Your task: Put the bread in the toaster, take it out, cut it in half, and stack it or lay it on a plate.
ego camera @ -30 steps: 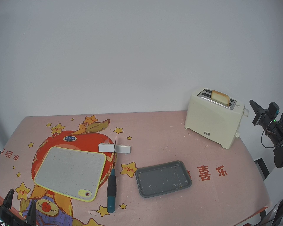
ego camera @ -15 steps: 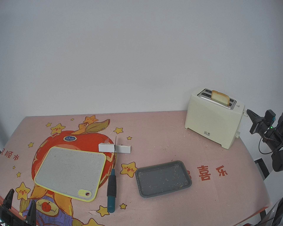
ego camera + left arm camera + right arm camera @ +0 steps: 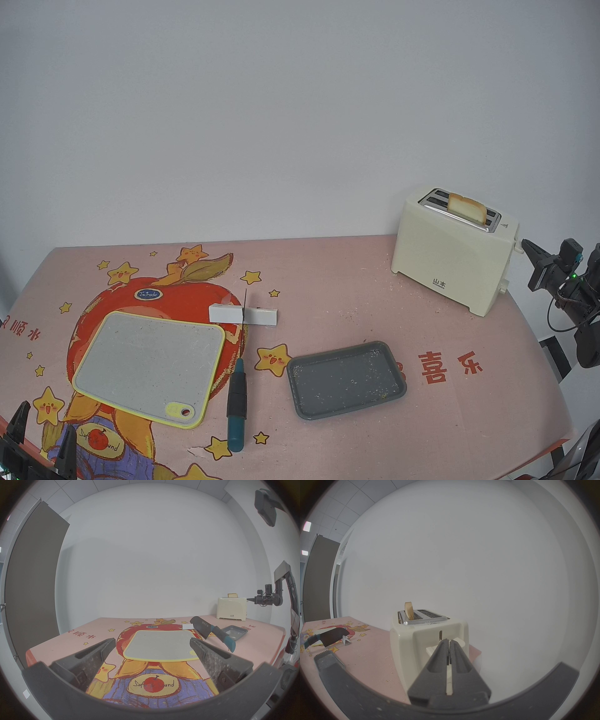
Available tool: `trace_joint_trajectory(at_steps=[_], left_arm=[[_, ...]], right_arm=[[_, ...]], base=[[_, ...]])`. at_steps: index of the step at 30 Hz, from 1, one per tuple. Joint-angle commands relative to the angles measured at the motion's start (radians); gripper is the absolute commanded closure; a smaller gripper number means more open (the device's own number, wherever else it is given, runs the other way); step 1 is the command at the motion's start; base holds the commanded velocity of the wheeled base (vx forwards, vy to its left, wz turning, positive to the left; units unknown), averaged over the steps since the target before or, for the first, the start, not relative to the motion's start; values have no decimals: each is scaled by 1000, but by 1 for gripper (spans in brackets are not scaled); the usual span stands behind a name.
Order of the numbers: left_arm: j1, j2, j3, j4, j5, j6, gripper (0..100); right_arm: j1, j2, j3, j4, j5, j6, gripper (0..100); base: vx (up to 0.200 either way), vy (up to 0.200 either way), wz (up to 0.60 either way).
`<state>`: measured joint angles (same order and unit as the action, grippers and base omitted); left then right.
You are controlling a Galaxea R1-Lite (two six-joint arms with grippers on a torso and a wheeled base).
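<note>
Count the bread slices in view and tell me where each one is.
1. The bread sticks up from one slot of the toaster, at the far right of the table. The other slot is empty.

I get bright, even overhead light, barely a shadow under the cream plastic toaster (image 3: 453, 256); wrist views bow, corners dark.
</note>
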<state>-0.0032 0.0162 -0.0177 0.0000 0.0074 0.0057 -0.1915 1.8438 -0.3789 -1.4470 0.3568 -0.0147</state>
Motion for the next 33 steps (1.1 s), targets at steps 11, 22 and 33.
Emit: trace_joint_trajectory(at_steps=[11, 22, 33], left_arm=[[0, -10, 16, 0, 0, 0, 0], [0, -10, 16, 0, 0, 0, 0], [0, -10, 16, 0, 0, 0, 0]], right_arm=[[-3, 43, 29, -1, -1, -34, 100], [-2, 66, 51, -4, -1, -50, 100], [-3, 84, 52, -12, -2, -64, 100]], base=[[0, 0, 0], [0, 0, 0], [0, 0, 0]])
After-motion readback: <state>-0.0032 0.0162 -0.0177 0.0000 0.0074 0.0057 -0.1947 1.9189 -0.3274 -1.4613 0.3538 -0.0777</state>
